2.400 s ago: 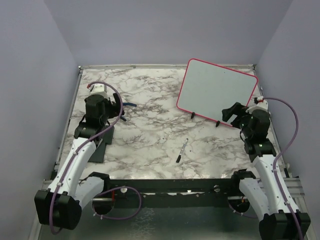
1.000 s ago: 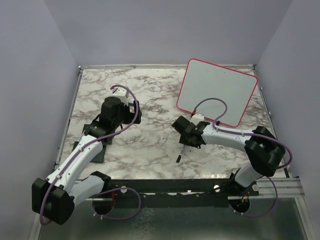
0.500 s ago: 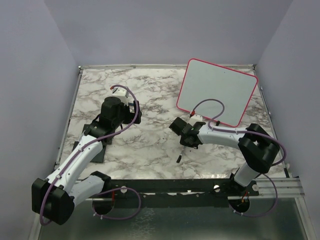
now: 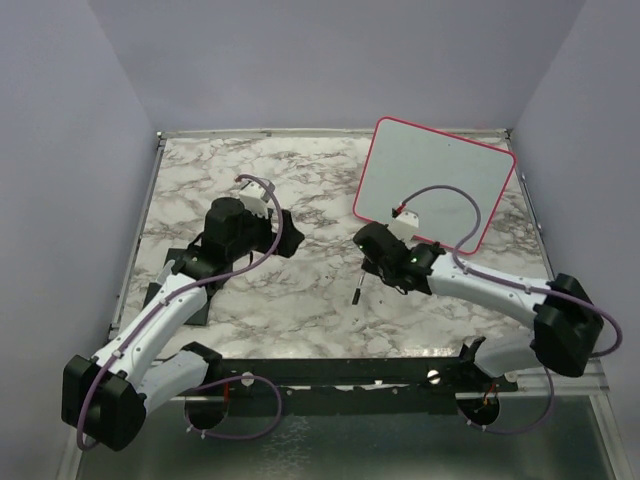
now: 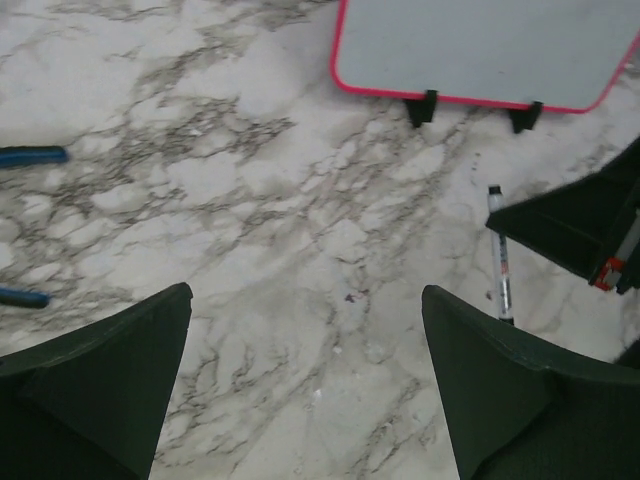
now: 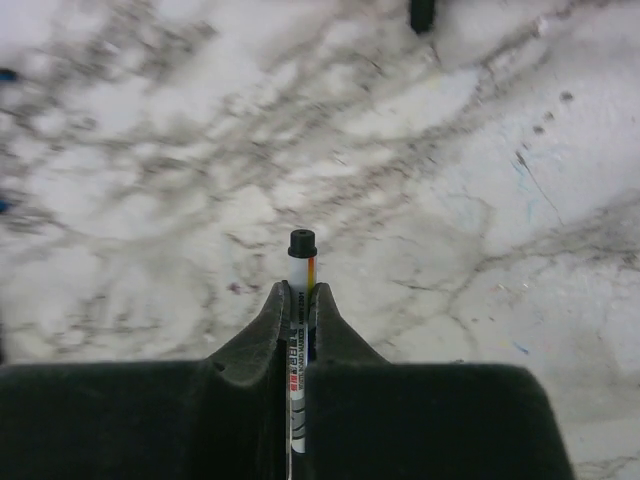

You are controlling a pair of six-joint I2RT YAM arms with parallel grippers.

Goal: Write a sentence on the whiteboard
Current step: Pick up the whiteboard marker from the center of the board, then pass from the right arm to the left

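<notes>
Marble tabletop (image 4: 250,170): near its middle, the right gripper (image 6: 297,300) has just clamped onto the marker (image 6: 301,262). The left gripper (image 5: 305,292) hangs wide apart. The whiteboard (image 4: 430,180) lies far right, blank; writing must wait until the marker is uncapped.
</notes>
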